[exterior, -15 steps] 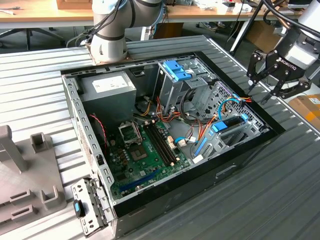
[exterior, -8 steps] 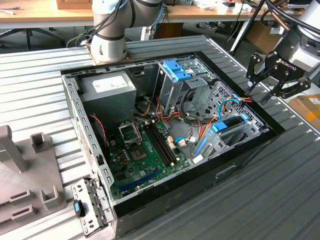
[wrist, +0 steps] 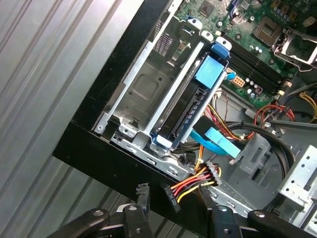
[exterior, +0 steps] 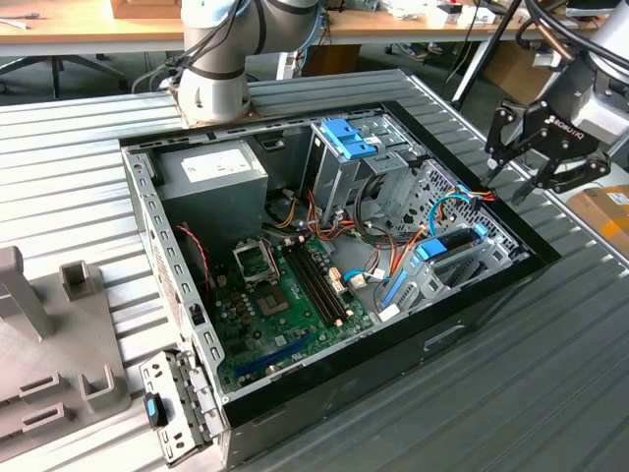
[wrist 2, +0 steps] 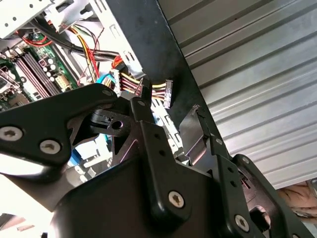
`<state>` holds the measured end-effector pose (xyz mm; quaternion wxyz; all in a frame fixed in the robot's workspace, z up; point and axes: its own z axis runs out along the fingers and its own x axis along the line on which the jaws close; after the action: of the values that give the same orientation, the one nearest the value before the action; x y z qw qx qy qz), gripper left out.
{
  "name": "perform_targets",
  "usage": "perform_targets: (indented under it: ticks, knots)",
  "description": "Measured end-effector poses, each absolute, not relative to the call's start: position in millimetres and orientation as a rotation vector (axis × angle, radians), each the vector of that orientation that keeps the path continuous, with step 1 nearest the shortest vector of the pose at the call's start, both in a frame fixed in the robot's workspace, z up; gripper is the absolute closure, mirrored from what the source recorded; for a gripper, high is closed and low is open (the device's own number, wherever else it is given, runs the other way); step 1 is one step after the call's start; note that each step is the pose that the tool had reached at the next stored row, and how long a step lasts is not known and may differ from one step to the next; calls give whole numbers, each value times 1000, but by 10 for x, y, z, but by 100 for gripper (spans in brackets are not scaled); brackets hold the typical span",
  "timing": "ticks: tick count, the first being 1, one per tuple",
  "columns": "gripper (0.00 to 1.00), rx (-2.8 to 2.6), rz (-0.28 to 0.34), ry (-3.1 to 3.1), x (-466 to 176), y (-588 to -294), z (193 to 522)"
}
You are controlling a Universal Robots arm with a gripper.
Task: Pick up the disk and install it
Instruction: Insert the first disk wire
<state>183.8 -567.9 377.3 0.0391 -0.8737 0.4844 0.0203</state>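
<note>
First wrist view: flat black blue-railed disk [wrist: 188, 108]

matt black disk [wrist: 187, 110] edged with blue plastic.

Looks like a robotics lab or workshop: open computer case [exterior: 324, 295] on a ribbed metal bench [exterior: 550, 374], robot arm [exterior: 211, 79] bolted near its far edge, cluttered wooden desks [exterior: 79, 34] behind (cardboard box [exterior: 604, 211] beyond the bench's edge, at the exterior view's right).

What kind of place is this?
Probably a robot lab or workshop: an opened computer case lies on a ribbed metal table, a robot arm stands beside it, and wooden workbenches sit behind.
</note>
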Motion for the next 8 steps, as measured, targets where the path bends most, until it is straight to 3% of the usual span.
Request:
perform_targets:
  ticks: [8]
  knots:
    - [50,-2785,69,1275,1858,-5682,3736]
